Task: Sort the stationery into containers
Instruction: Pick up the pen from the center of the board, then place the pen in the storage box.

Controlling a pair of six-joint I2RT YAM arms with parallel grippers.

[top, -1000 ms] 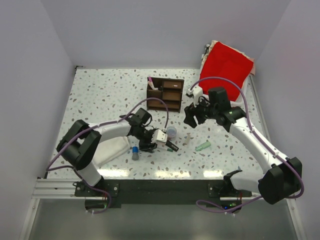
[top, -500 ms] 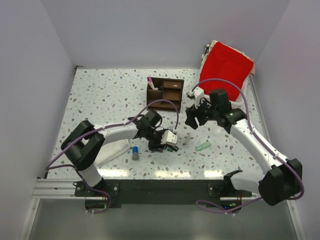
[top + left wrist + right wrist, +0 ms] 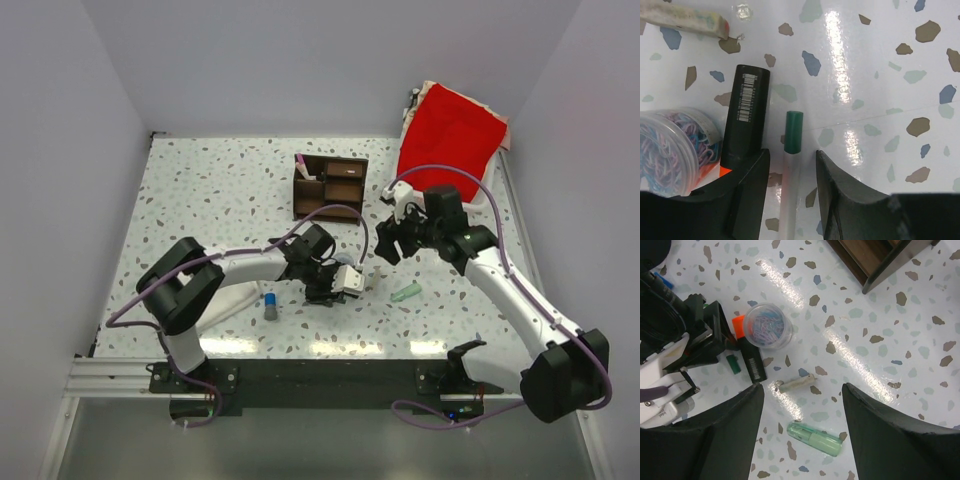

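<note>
Well, the wooden organizer (image 3: 330,190) holds a pink-tipped pen (image 3: 302,170) in its far-left compartment. The left gripper (image 3: 791,156) straddles a green-capped pen (image 3: 793,131), jaws apart and not touching it; the right gripper (image 3: 802,390) gapes

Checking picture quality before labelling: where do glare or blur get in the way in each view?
Left wrist: sharp, the barcode on the marker legible, one white glare streak on the table. Right wrist: diagonal glare bands across the table, the pot of clips clearly seen. Top external: glare patches along the table's near edge, fine detail lost.
</note>
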